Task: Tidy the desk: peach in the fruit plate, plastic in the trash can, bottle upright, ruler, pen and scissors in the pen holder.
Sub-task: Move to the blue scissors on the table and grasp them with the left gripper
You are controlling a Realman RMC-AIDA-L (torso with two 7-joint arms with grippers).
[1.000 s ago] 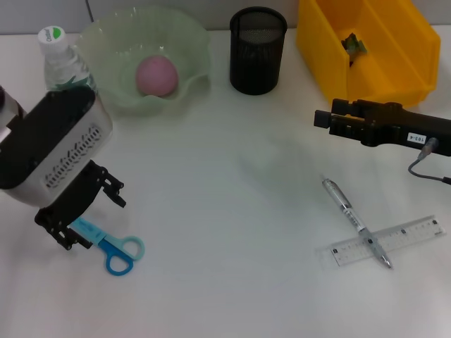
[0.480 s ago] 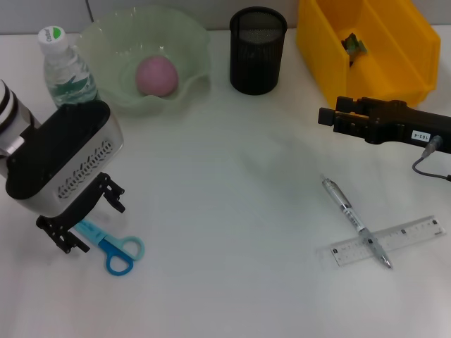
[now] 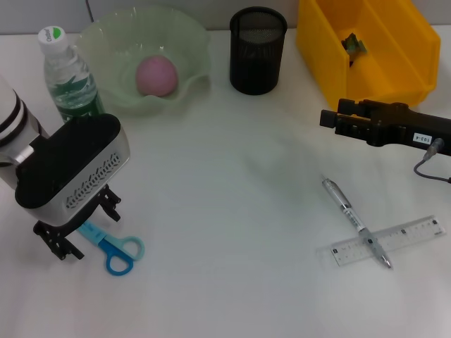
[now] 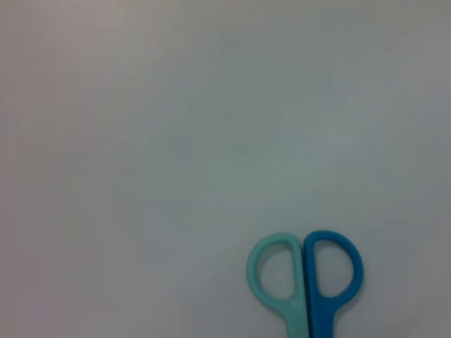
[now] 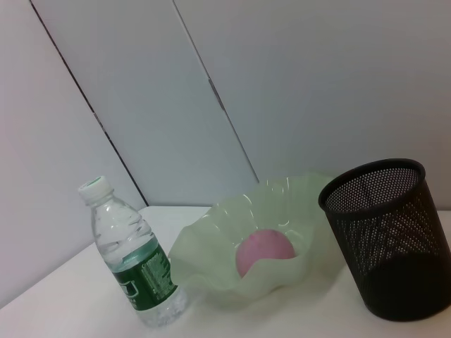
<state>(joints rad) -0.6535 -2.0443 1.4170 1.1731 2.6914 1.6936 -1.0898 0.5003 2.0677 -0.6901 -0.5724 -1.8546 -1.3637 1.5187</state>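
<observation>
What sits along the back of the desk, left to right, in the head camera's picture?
Bottle → fruit plate holding the peach → pen holder → yellow bin.

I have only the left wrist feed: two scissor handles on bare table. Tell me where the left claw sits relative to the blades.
Observer: In the head view the left claw is down at the table, open, one finger on each side of the scissors' blade end; the handles point toward the table's middle.
Operator: Now give me the drop-off location.
Observer: The black mesh pen holder stands upright at the far edge, between the green fruit plate and the yellow bin. The right claw hangs in front of that bin.
</observation>
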